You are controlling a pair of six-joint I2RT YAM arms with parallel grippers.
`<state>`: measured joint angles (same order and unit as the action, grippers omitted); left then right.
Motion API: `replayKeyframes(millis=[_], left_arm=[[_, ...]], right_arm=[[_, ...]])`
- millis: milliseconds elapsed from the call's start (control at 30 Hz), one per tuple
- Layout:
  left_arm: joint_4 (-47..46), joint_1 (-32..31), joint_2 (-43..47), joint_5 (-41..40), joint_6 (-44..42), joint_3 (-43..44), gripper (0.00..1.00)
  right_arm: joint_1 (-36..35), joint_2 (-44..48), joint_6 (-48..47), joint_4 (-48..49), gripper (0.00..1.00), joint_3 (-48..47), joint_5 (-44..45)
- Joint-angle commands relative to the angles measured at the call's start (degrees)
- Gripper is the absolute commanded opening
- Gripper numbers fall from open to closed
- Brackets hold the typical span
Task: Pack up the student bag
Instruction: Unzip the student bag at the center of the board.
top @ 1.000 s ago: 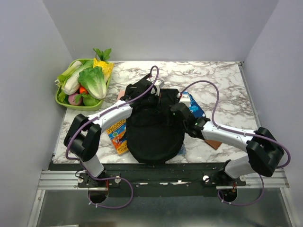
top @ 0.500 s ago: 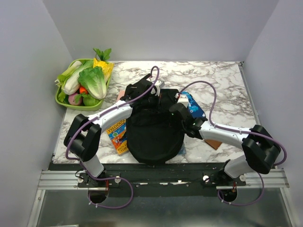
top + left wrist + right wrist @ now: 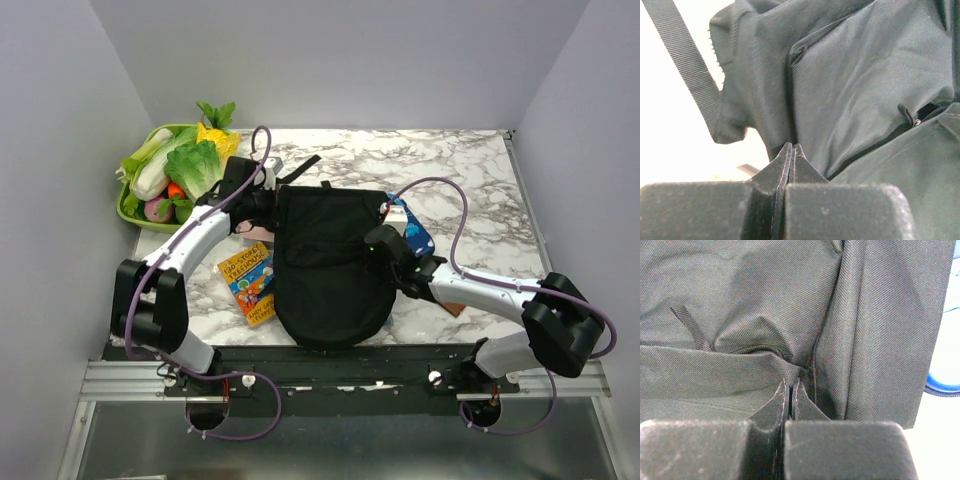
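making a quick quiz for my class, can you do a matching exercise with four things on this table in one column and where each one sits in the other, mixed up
Things:
1. backpack
2. tray of vegetables
3. book
4. blue case

Places:
a. far left corner of the table
b. just right of the backpack
c. middle of the table, between the two arms
d. flat on the table, left of the backpack

Pairs: 1-c, 2-a, 3-d, 4-b
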<state>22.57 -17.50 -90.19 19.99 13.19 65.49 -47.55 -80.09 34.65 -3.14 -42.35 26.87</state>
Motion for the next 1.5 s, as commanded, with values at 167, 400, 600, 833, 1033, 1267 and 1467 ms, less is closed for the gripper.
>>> replayKeyframes(millis=[167,400,600,833,1033,1267,1467], left_arm=[[4.3,4.0,9.1,-1.0,-8.1,-5.5,0.0],[0.3,-6.5,6.4,5.1,0.6,-2.1,0.19],[-4.5,-13.4,1.3,2.5,12.3,0.4,0.56],[-7.1,-14.1,-5.2,-1.7,21.3,2.9,0.58],[-8.4,-15.7,-8.1,-4.3,22.8,3.8,0.59],[-8.9,-16.5,-10.2,-5.2,23.6,5.4,0.56],[-7.7,-17.6,-11.6,-5.1,23.5,6.8,0.35]], right_arm=[[0.2,0.4,0.2,-0.5,0.01,1.0,2.7],[0.1,0.6,0.6,0.8,0.01,1.5,2.3],[0.2,1.3,0.5,1.5,0.01,2.3,2.7],[0.1,2.1,0.5,2.1,0.01,3.0,2.7],[0.2,2.9,0.6,2.6,0.01,3.6,2.3],[0.2,3.4,1.3,4.2,0.01,4.3,1.3],[0.2,4.0,1.5,4.4,0.01,4.6,1.3]])
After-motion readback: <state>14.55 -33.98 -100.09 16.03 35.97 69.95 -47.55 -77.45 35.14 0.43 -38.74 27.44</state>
